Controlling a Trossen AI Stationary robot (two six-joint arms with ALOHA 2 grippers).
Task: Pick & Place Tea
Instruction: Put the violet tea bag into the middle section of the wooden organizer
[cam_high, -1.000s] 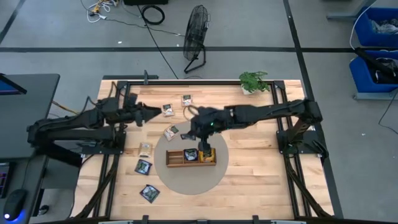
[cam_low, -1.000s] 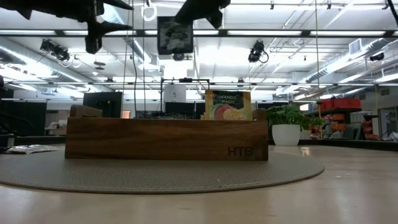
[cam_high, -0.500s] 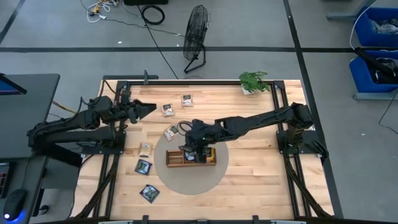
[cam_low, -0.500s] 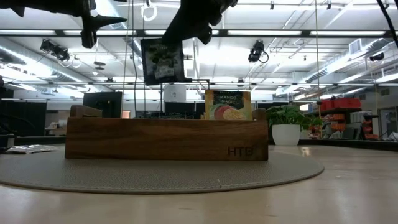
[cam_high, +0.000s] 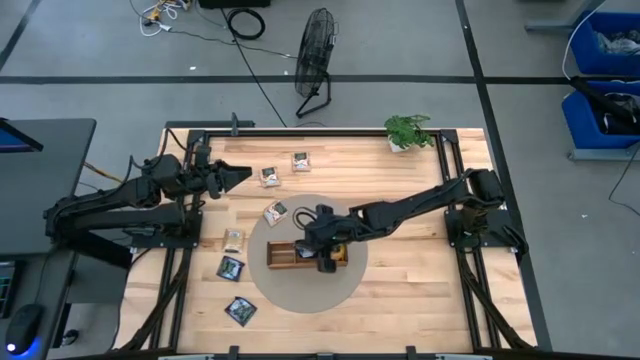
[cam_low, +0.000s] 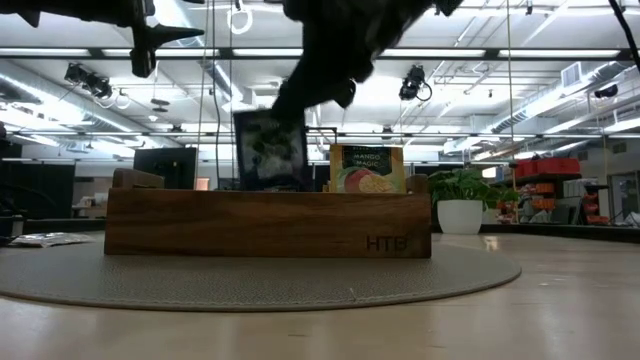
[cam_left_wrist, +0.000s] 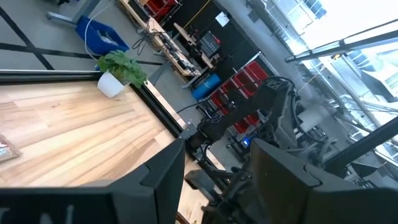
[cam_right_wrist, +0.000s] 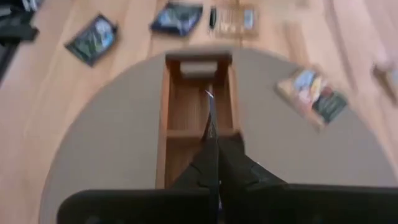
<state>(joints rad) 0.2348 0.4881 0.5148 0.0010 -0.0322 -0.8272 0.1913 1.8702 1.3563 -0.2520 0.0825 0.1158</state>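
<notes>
A long wooden tray (cam_high: 290, 254) lies on a round grey mat (cam_high: 305, 290) at the table's middle. An orange tea sachet (cam_low: 367, 168) stands upright in it. My right gripper (cam_low: 292, 98) hangs over the tray, shut on a dark tea sachet (cam_low: 270, 150), which shows edge-on (cam_right_wrist: 210, 115) in the right wrist view. Several more sachets lie flat on the table to the left of the mat and beyond it, among them a dark one (cam_high: 231, 267) and a pale one (cam_high: 234, 239). My left gripper (cam_left_wrist: 214, 180) is open, raised near the table's left edge (cam_high: 240, 175). My right gripper pinches the dark sachet's upper edge (cam_low: 285, 113) between its two fingers. The fingers slant down from the table's right side. The sachet hangs upright below them, over the tray, with its lower edge (cam_low: 268, 186) level with the top of the tray's near wall.
A small potted plant (cam_high: 408, 131) stands at the table's far right corner. Black frame rails (cam_high: 448, 170) run along both sides of the table. Two sachets (cam_high: 268, 176) (cam_high: 301, 160) lie toward the far edge, and another (cam_high: 240, 310) lies near the front left.
My right gripper has gone down toward the tray with the dark sachet, still shut on it. The sachet, which hung well above the tray a second ago, now hangs with its lower edge at the tray's rim.
</notes>
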